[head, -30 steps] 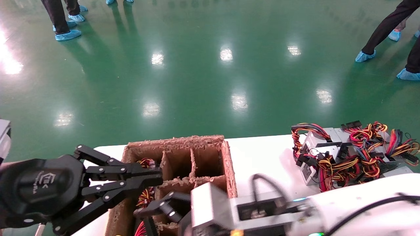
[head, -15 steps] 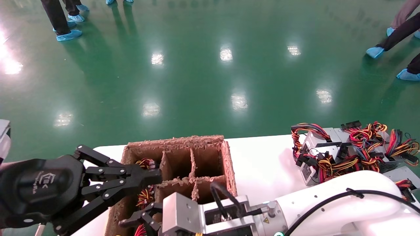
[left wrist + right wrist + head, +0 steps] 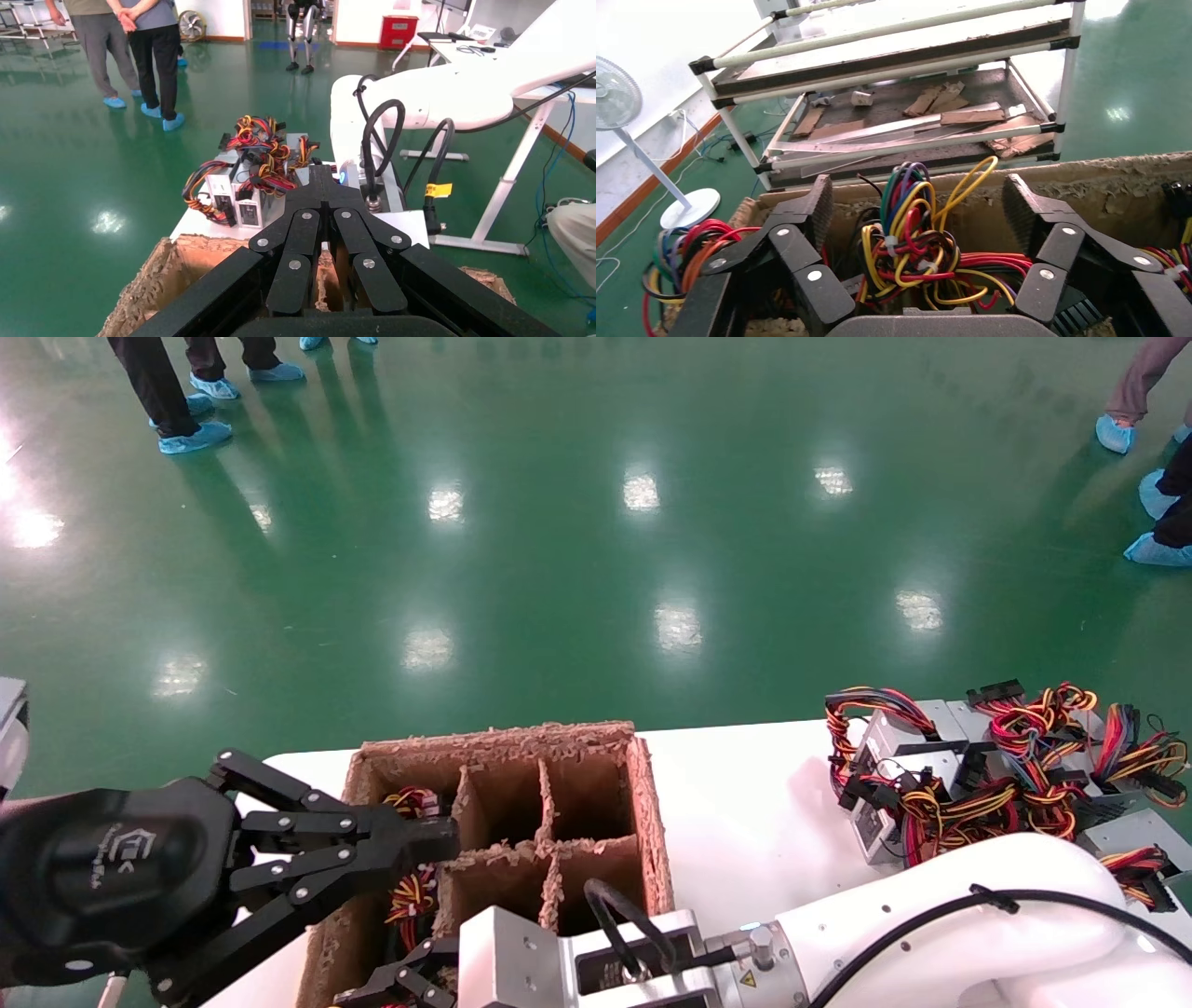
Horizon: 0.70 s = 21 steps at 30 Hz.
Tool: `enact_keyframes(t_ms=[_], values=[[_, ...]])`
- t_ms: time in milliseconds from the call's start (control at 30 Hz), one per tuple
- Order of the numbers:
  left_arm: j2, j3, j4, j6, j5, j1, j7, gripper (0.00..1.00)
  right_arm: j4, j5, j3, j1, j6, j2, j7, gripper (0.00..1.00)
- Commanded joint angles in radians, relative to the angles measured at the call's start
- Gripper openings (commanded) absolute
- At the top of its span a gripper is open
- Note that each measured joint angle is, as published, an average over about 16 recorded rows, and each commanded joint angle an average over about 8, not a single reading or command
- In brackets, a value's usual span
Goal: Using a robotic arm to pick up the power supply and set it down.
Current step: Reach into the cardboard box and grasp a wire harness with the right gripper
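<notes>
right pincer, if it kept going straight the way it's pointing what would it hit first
Most likely the wire bundle. The open right pincer straddles those red, yellow and black wires inside the cardboard box, so they sit first in its line, with the box wall behind them. Exact depth is unclear.

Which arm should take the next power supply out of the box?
Right. Its end effector is open astride a wire bundle in the cardboard box; the left end effector is shut, over the box's far-left compartment.

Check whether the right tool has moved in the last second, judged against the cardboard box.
Yes. The right tool has slid toward the robot's left and lower along the cardboard box, now over its near-left compartments.
</notes>
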State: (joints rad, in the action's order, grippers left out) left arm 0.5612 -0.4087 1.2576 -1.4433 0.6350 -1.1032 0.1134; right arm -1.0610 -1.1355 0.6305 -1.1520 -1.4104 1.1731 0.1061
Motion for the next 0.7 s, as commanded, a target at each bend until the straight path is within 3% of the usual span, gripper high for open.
enact_keyframes(t_ms=[33,700], values=[[0.0,0.0,0.0,0.0,0.0,0.0,0.0,0.0,0.002,-0.002,-0.001,0.002,0.005,0.001,-0.002,0.0],[0.0,0.0,0.0,0.0,0.0,0.0,0.0,0.0,0.012,-0.004,0.001,0.02,0.008,-0.003,-0.013,0.0]])
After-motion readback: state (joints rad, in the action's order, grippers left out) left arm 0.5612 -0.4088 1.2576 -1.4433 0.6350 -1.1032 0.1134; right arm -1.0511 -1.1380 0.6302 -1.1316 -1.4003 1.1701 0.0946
